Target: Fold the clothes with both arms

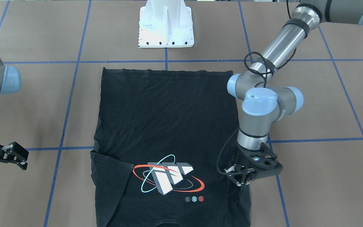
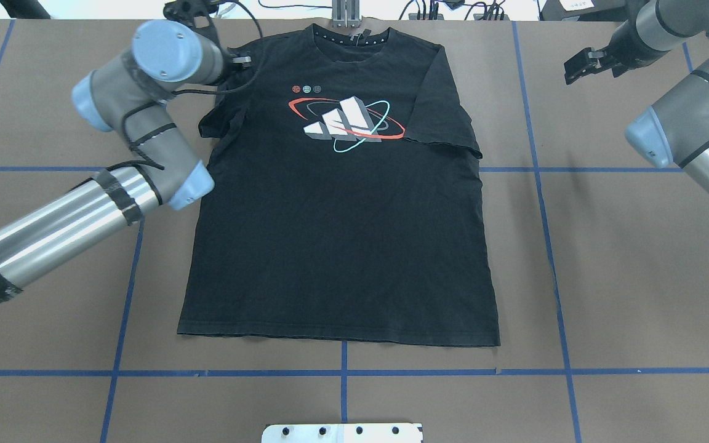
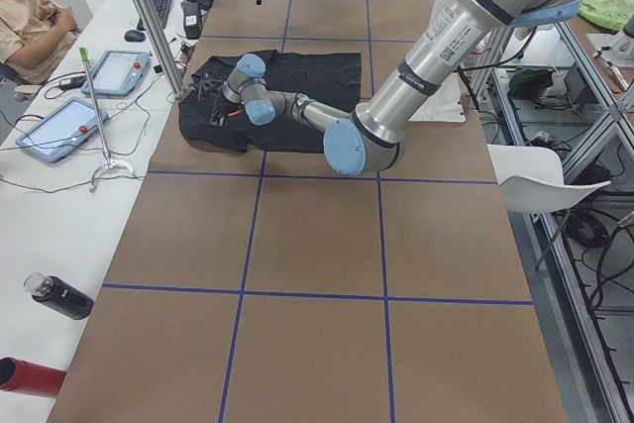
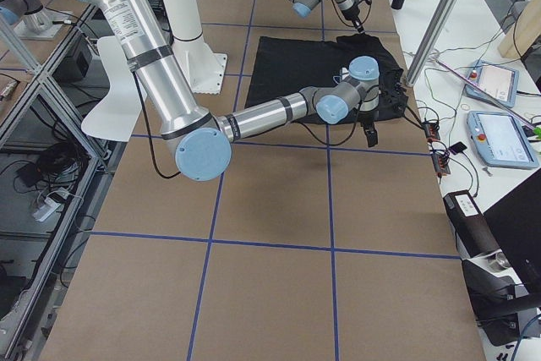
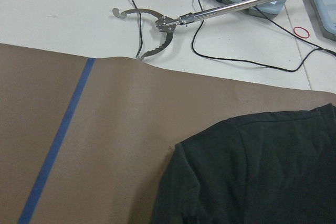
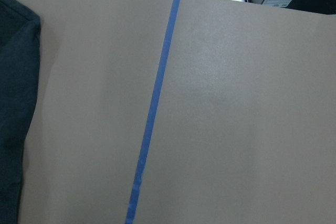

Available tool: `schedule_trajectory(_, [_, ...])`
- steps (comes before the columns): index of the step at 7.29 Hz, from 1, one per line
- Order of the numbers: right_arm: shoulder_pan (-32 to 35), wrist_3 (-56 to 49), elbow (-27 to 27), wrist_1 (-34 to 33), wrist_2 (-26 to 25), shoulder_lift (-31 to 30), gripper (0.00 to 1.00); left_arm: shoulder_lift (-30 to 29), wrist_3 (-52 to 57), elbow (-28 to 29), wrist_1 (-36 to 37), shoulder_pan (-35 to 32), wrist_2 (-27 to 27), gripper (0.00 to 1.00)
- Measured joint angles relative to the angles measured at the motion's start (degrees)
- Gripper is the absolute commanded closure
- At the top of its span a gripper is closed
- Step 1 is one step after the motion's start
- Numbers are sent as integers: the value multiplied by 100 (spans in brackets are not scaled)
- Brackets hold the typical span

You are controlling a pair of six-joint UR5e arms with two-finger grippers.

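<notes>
From my station I see the black short-sleeved T-shirt lying flat and face up in the middle of the brown paper-covered table, which is crossed by blue tape lines. Its hem lies near the white pedestal base and its collar at the far edge, by the operators' bench. The white, grey, red and cyan orbit-ring logo sits on the chest with three small dots just beside it. The grey-and-silver left arm reaches along the table's left side, and its black left gripper points down at the edge of the shirt's left sleeve. It touches the cloth, but I cannot tell how far apart its fingers stand, since the wrist hides them from above and the front view shows them edge on. The left wrist camera gives me only that sleeve's edge on the brown paper, with a long metal grabber tool on the white bench beyond. The black right gripper hangs over the table well to the right of the right sleeve, which lies folded in over the shirt; its fingers look spread wide with nothing between them.
</notes>
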Motion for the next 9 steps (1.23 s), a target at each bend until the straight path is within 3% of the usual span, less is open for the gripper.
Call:
schedule_trajectory(1, [-9, 1, -3, 0, -4, 0, 0, -234, -154, 121, 238, 126, 55, 100])
schedule_trajectory(2, [-19, 8, -3, 0, -5, 0, 0, -441, -263, 342, 350, 200, 109, 92])
schedule_trajectory(3, [-31, 27, -4, 0, -6, 0, 0, -551, -302, 511, 380, 261, 215, 1])
schedule_trajectory(6, [-64, 102, 36, 0, -7, 5, 0, -470, 124, 376, 336, 330, 381, 0])
schedule_trajectory(9, [-267, 832, 757, -32, -69, -205, 0, 774, 1152, -1643, 393, 252, -162, 0])
